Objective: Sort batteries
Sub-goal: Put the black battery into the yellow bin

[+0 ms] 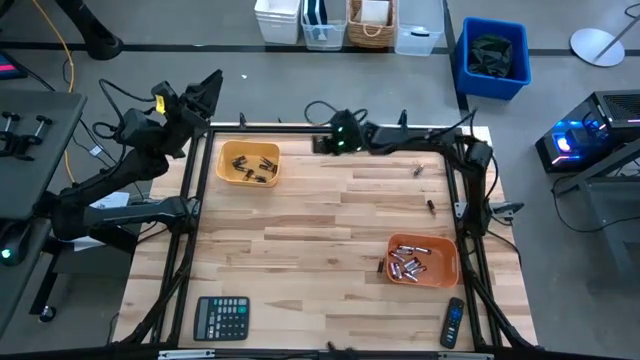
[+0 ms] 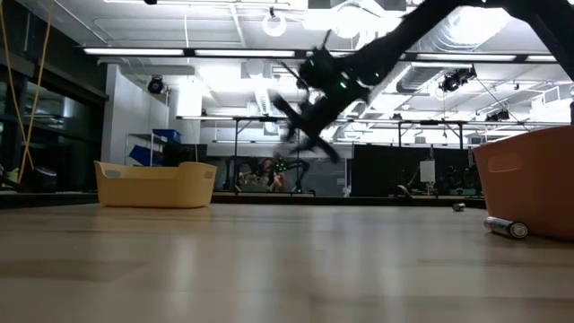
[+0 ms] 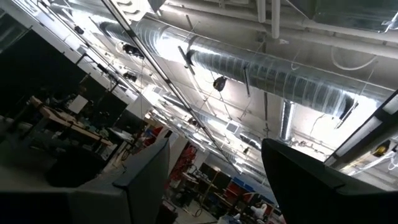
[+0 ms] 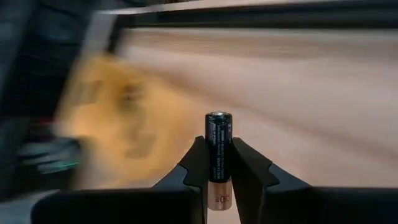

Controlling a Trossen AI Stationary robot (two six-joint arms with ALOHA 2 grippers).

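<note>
The right gripper [image 4: 217, 171] pinches a dark battery [image 4: 217, 146] upright between its fingers [image 4: 249, 168], so the step in hand looks like a carry: one cell is on its way to a bin. In the high view that gripper [image 1: 325, 143] hangs near the table's far edge, just beside the yellow bin [image 1: 249, 163], which already holds several dark cells, and the right wrist view shows a yellow shape beyond the held cell that is probably this bin. The orange bin [image 1: 424, 260] near the front right holds a cluster of silvery cells, with one more lying on the table [image 1: 300, 250] touching or just beside its wall. Two loose batteries are left in the open: one [image 1: 418, 171] toward the far right and another [image 1: 431, 206] a little nearer the front. The next move calls for bringing the gripper squarely over the yellow bin before letting go, low enough that the cell does not bounce out. The left gripper [image 1: 205, 92] waits off the table's far left corner, pointing upward, its fingers [image 3: 149, 180] spread and empty.
</note>
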